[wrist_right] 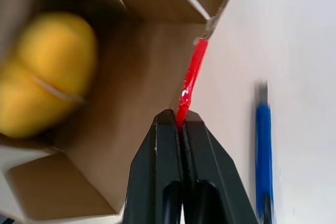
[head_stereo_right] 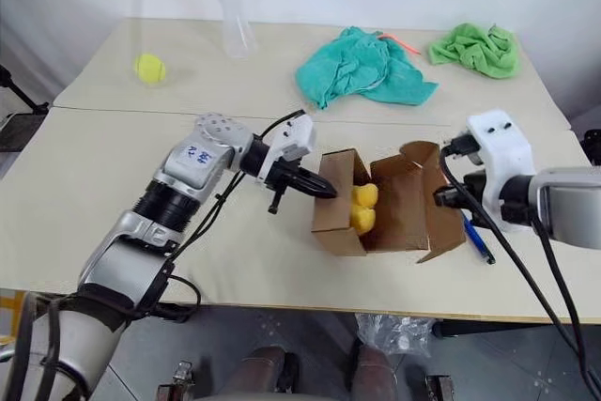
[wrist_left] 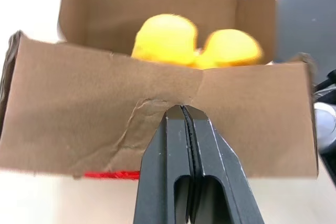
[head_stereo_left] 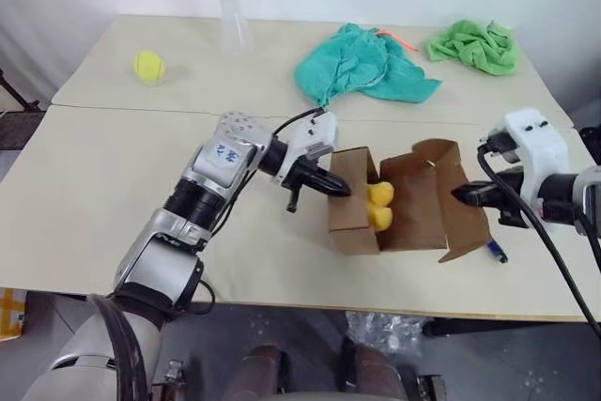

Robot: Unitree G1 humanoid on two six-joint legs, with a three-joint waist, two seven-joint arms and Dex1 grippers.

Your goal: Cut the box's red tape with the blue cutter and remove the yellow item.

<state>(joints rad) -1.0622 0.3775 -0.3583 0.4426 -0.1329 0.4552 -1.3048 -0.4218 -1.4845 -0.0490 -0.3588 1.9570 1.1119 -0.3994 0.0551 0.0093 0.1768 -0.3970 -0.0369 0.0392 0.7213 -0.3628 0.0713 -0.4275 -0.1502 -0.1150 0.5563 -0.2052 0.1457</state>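
Note:
The brown box (head_stereo_left: pixel 355 218) stands open near the table's front, its flaps spread. Inside lies the yellow item (head_stereo_left: pixel 379 206), a rounded two-lobed lump, also seen in the wrist views (wrist_left: pixel 168 38) (wrist_right: pixel 47 72). My left gripper (head_stereo_left: pixel 340 189) is shut and empty, its tips against the outside of the box's left flap (wrist_left: pixel 105 124). My right gripper (head_stereo_left: pixel 458 196) is shut at the right flap, and that flap's edge, lined with the red tape (wrist_right: pixel 191 77), runs straight into its tips. The blue cutter (head_stereo_left: pixel 495 251) lies on the table just right of the box.
At the back of the table are a yellow-green tennis ball (head_stereo_left: pixel 148 66), a clear cup (head_stereo_left: pixel 233 21), a teal cloth (head_stereo_left: pixel 362 65), a green cloth (head_stereo_left: pixel 474 46) and a thin orange stick (head_stereo_left: pixel 399 39). The table's front edge (head_stereo_left: pixel 376 300) runs close below the box.

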